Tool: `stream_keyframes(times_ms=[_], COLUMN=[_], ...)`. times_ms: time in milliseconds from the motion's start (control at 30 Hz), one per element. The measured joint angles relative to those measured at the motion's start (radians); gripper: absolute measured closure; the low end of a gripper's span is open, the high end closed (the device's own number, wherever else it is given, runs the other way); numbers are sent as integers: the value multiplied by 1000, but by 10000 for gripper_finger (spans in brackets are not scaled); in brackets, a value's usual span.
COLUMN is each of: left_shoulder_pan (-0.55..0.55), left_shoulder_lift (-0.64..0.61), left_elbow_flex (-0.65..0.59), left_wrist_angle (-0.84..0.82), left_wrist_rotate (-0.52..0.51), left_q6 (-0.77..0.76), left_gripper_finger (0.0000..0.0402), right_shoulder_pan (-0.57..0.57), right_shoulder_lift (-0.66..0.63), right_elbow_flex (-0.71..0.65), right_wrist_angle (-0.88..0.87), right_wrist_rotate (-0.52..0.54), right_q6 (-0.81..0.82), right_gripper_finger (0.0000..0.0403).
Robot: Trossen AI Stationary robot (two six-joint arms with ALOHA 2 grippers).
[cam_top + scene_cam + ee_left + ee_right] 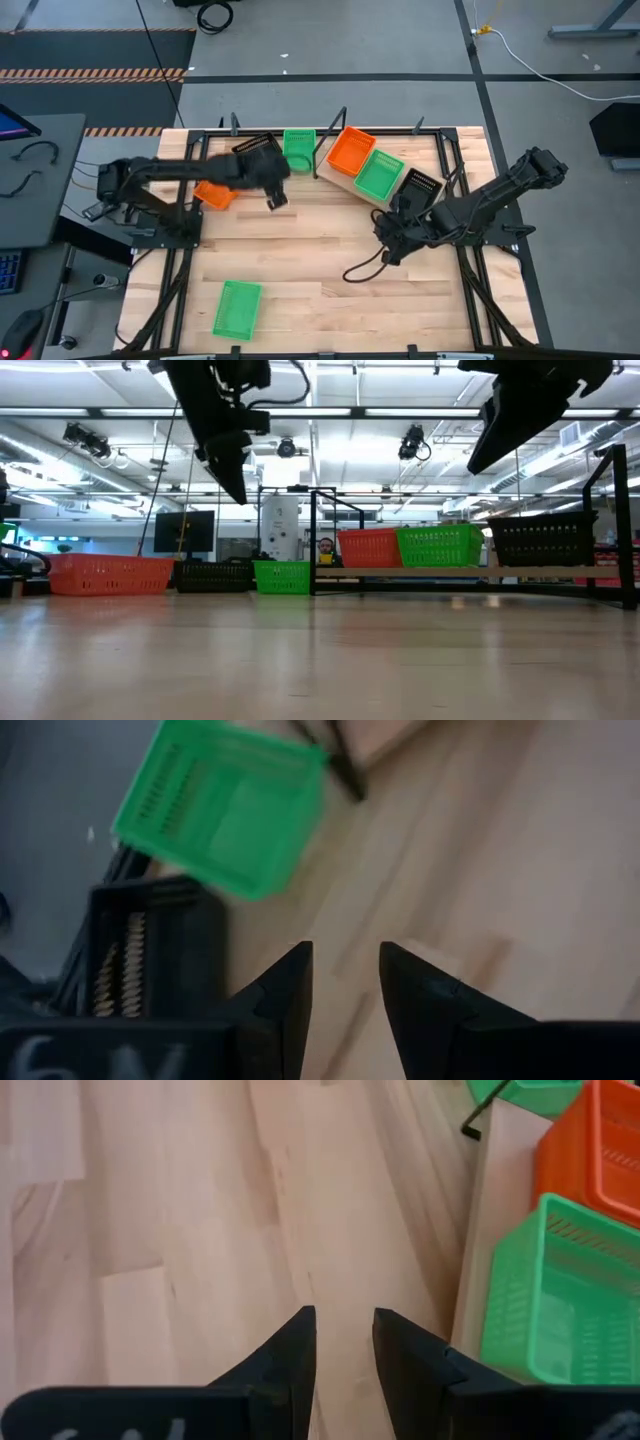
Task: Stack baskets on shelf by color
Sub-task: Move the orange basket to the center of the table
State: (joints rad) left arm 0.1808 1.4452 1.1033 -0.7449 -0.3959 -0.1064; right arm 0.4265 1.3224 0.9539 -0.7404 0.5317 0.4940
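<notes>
Left claw (277,200): slightly parted, holding nothing, above the table's far middle.
Right claw (384,256): narrowly parted, empty, beside the shelf (335,176).
Shelf: far edge, carrying orange basket (350,149), green basket (380,173), black basket (418,185).

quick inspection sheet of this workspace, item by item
surface: plank tabletop, mostly bare.
job's things: shelf carries an orange basket, a green basket and a black basket; off the shelf lie a green basket, a black one, an orange one and a green one at the near edge.
clutter: nothing seen.
grippers: left gripper and right gripper both empty, fingers slightly apart, above the tabletop.
cables: black cable loops near the right arm.
surroundings: workshop floor, monitor beyond.
</notes>
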Motion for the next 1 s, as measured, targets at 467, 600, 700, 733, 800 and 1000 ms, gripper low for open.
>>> stream_keyframes(times_ms=[467,600,700,733,800,1000], left_shoulder_pan=[354,332,290,272,234,153], left_shoulder_lift=[62,94,99,99,99,99], left_elbow_flex=[20,19,19,19,19,-7], left_wrist_angle=[-169,-332,-407,-426,-452,-546], left_wrist_rotate=[184,207,211,211,211,212], left_q6=[52,30,13,13,18,-34], left_gripper_finger=[276,276,276,276,276,276], right_shoulder_pan=[17,17,17,17,17,17], right_shoulder_lift=[0,0,0,0,0,0], right_elbow_flex=[0,0,0,0,0,0], right_wrist_angle=[29,38,38,38,38,37], right_wrist_rotate=[3,3,3,3,2,-1], right_q6=[-127,-149,-163,-165,-174,-220], right_gripper_finger=[295,295,295,295,295,295])
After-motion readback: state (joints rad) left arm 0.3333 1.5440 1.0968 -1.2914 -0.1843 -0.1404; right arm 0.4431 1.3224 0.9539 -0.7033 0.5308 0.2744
